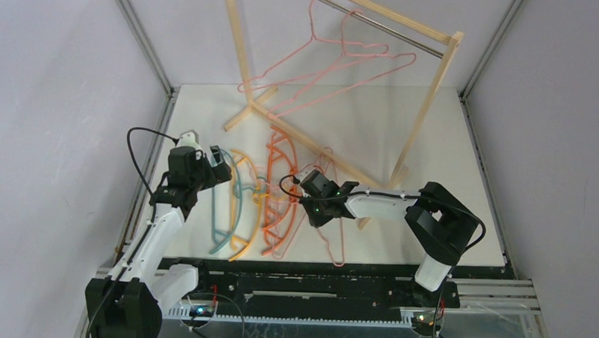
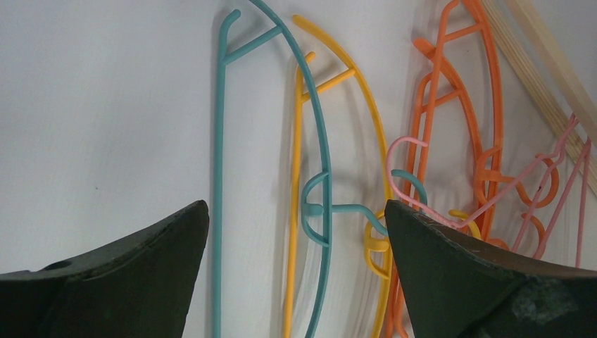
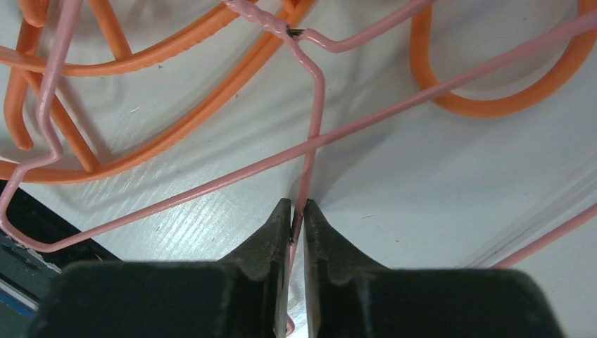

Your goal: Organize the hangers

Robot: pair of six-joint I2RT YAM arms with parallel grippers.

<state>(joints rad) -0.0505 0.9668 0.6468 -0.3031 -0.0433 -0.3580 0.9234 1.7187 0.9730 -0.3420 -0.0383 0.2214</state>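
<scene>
A white table [image 1: 433, 143] is seen from above, with hangers laid side by side near its front edge. A teal hanger [image 1: 223, 211] lies furthest left, its long axis running from the front of the table toward the back and its hook turned rightward. A yellow hanger [image 1: 244, 205] is laid just beside it along the same axis, and two orange hangers [image 1: 280, 176] follow to the right, overlapping one another. A pink wire hanger [image 1: 332, 223] is tangled over the orange pair, its neck pointing toward the left arm. Two more pink wire hangers [image 1: 338, 61] are hung from the rod of a pale wooden rack [image 1: 426, 106] at the back, tilted steeply.

The right gripper [image 3: 297, 218] is pressed low over the table; its jaws are nearly closed, and the thin pink wire is pinched between them. The left gripper [image 2: 296, 232] is held above the teal and yellow hangers with its jaws spread wide, and nothing is gripped.
</scene>
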